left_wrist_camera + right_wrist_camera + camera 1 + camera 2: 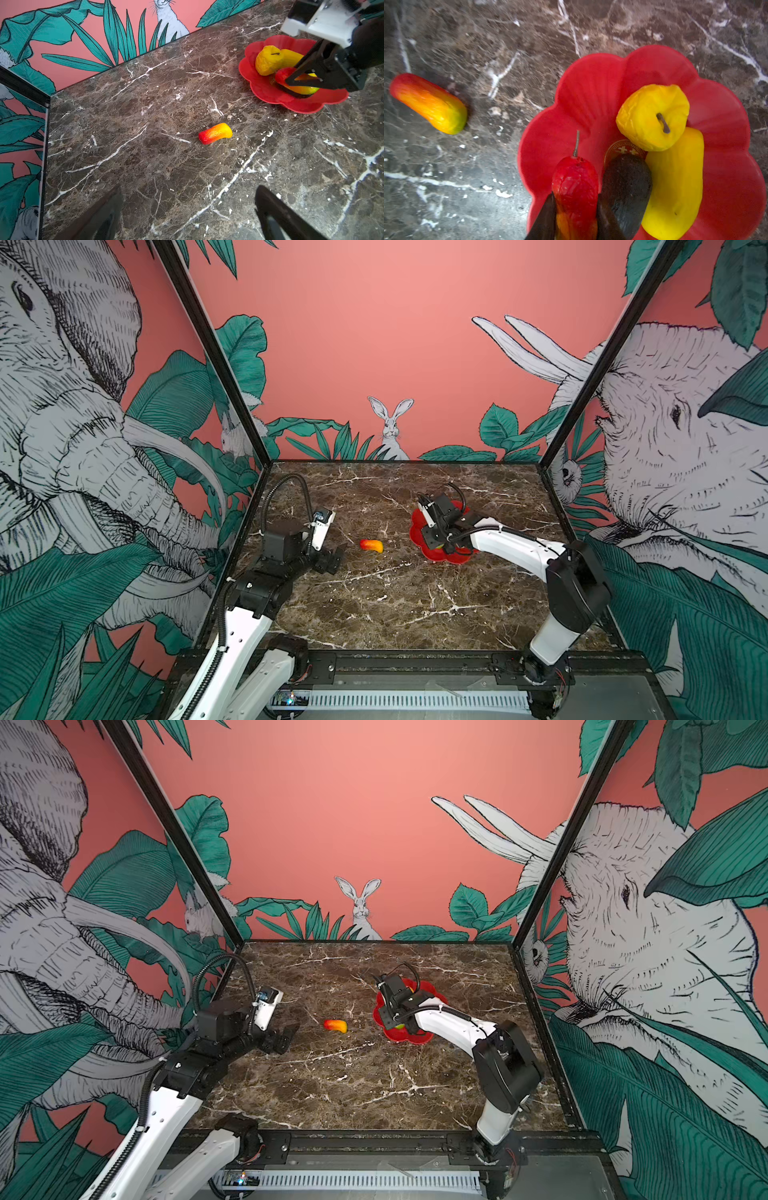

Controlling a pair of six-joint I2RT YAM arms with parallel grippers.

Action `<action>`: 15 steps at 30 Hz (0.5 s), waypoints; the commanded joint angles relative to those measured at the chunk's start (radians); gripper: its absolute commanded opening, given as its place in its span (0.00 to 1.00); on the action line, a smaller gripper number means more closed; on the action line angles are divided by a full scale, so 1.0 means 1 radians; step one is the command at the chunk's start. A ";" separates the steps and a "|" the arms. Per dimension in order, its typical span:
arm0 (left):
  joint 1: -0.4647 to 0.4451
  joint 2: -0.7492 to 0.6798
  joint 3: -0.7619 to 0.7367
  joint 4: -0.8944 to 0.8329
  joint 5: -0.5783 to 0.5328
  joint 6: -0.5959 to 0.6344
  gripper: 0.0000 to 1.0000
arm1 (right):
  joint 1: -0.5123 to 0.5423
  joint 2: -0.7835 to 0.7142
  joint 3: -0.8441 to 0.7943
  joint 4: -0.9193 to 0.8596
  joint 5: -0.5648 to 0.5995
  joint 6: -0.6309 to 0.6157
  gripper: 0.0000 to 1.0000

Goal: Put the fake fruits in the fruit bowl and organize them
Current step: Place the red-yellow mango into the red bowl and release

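Pinching 1 red-orange fruit (574, 178), right gripper (575, 202) overhangs the fruit bowl (591, 83).

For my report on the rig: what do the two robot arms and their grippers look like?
Both arms have white shell links and black joint housings. The left arm carries a ribbed black cable conduit; the right arm a thin black cable. The left gripper and right gripper have slim black fingers.
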 commanded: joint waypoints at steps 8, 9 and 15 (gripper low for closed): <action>0.007 -0.001 -0.013 -0.013 0.008 0.012 1.00 | -0.017 0.091 -0.019 0.062 0.031 -0.044 0.27; 0.006 0.000 -0.013 -0.013 0.008 0.012 1.00 | -0.017 0.097 -0.019 0.066 0.033 -0.042 0.27; 0.007 0.000 -0.012 -0.014 0.007 0.012 1.00 | -0.019 0.110 -0.016 0.066 0.043 -0.042 0.30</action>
